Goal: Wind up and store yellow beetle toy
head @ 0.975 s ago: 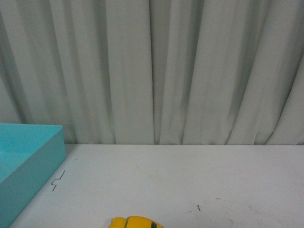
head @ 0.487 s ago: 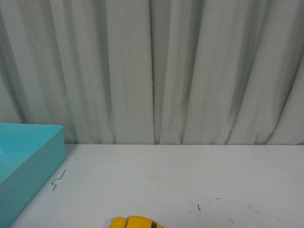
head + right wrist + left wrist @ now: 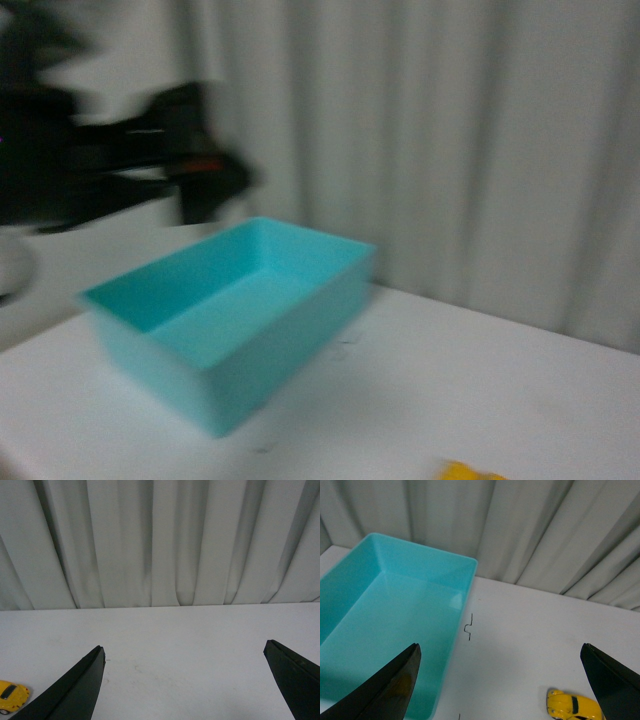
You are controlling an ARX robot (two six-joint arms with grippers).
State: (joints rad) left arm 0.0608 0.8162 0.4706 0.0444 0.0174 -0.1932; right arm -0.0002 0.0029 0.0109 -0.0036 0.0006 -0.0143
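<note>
The yellow beetle toy [image 3: 572,706] sits on the white table [image 3: 530,630], upright on its wheels. In the left wrist view it lies close to the inside of one of my left gripper's fingers [image 3: 612,685]. My left gripper [image 3: 502,680] is open and holds nothing. In the right wrist view the toy [image 3: 12,696] lies outside the jaws, beyond one finger [image 3: 75,690]. My right gripper [image 3: 185,680] hangs open over bare table. The blurred front view shows only a sliver of the toy [image 3: 470,472] at its lower edge.
An open, empty teal box [image 3: 380,620] stands on the table beside the toy, also in the front view [image 3: 240,310]. A small dark squiggle mark [image 3: 468,628] lies next to the box. A dark blurred shape [image 3: 120,160] shows behind the box. Grey curtain [image 3: 160,540] backs the table.
The front view has swung left and blurred: the teal box now fills its middle, the toy has shifted to the lower right, and a dark shape has appeared at upper left.
</note>
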